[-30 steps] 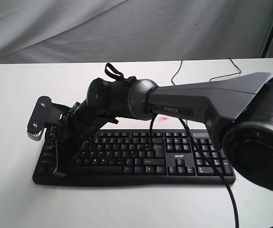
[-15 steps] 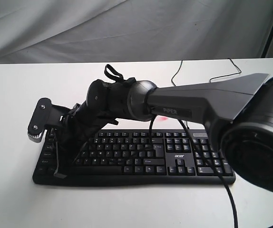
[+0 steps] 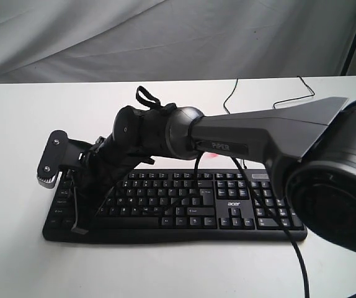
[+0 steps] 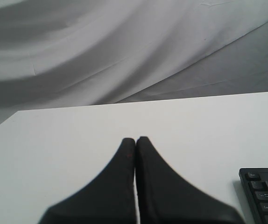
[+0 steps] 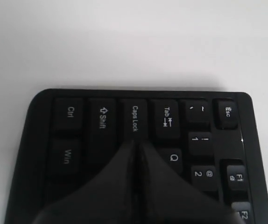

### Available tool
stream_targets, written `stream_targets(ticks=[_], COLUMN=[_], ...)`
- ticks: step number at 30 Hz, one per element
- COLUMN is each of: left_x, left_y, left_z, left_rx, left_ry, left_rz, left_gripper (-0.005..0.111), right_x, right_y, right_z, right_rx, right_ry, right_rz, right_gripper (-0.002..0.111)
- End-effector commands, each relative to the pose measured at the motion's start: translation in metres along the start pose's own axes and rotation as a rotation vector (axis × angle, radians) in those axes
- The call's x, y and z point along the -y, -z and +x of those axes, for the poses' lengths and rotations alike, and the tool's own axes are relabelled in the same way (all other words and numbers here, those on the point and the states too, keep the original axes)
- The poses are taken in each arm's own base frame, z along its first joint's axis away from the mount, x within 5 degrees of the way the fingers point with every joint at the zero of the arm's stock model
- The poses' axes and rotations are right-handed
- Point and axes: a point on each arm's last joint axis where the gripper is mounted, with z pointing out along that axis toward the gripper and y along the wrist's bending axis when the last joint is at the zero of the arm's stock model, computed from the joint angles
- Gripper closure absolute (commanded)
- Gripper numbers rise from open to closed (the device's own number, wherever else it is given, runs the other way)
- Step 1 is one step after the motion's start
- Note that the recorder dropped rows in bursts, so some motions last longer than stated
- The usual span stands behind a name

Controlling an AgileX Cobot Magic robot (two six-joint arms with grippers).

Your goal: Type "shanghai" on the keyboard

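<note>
— How is the right gripper (image 5: 135,142) sitting?

— It is holding its two fingers pressed together with nothing between them. The joined tips are pointing down at the left end of the keyboard (image 5: 71,112), right at the edge of the Caps Lock key (image 5: 134,117). The Q key is showing just beside them. The fingers are covering the keys beneath, and whether the tips are pressing a key cannot be told.

— And the arm behind it?

— In the exterior view the right arm (image 3: 258,133) is reaching across from the right and slanting down over the letter keys. The number pad is lying well apart from the gripper at the far end.

— What is the left gripper (image 4: 135,139) doing?

— It is also keeping its fingers shut on nothing, and it is hanging over bare white table (image 4: 54,140). Only a corner of the keyboard is showing at the edge of its view, off to one side of the tips.

— Where is the keyboard lying overall?

— It is lying flat across the middle of the table. Its thin cable (image 3: 227,99) is running back toward the grey cloth (image 3: 165,37).
</note>
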Motion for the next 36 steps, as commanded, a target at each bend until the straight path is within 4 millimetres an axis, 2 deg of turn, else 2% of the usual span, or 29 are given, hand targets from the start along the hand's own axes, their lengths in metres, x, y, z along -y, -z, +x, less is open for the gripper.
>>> stream_targets(ticks=[1, 7, 16, 29, 36], left_x=[0.000, 0.000, 0.000, 0.000, 0.000], left_y=[-0.001, -0.001, -0.001, -0.001, -0.001], left_z=[0.001, 0.001, 0.001, 0.001, 0.001], left_rx=[-0.001, -0.001, -0.001, -0.001, -0.001], left_ry=[0.003, 0.003, 0.003, 0.003, 0.003], left_rz=[0.004, 0.004, 0.004, 0.004, 0.004], left_gripper=[0.106, 0.106, 0.106, 0.106, 0.106], right_x=[0.003, 0.003, 0.005, 0.003, 0.000], right_y=[-0.001, -0.005, 0.016, 0.019, 0.044], right_z=[0.003, 0.007, -0.009, -0.006, -0.001], right_rx=[-0.004, -0.015, 0.021, -0.004, -0.025], right_ry=[0.007, 0.003, 0.023, 0.023, 0.025], right_rz=[0.003, -0.009, 0.017, -0.041, -0.093], right_gripper=[0.108, 0.108, 0.108, 0.108, 0.108])
